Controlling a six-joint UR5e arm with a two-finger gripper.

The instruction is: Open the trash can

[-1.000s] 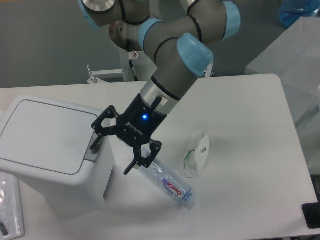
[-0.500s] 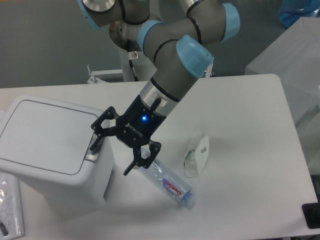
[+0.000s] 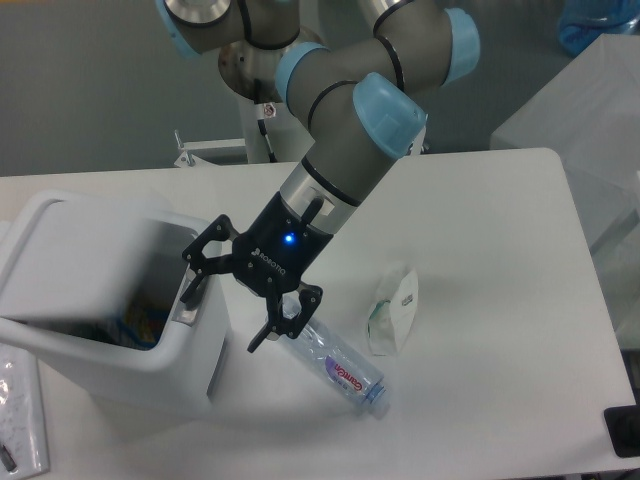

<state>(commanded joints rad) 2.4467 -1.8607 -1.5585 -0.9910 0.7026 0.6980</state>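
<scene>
The white trash can (image 3: 110, 365) stands at the table's left. Its lid (image 3: 85, 255) is raised, and the inside shows with colourful litter (image 3: 135, 322) at the bottom. The grey push-button tab (image 3: 183, 313) is on the rim's right corner. My gripper (image 3: 220, 320) is open and empty. Its left fingertip (image 3: 187, 293) is at the tab, touching it or just above it. The other fingertip (image 3: 256, 344) hangs to the right of the can, near the bottle.
A clear plastic bottle (image 3: 338, 364) lies on the table right of the can, just below my gripper. A crumpled white mask (image 3: 394, 310) lies beside it. A clear bag (image 3: 18, 420) is at bottom left. A black object (image 3: 622, 430) is at bottom right.
The trash can's lid was flat and shut in both earlier frames; now it has swung up and the inside shows. My gripper has barely moved.
</scene>
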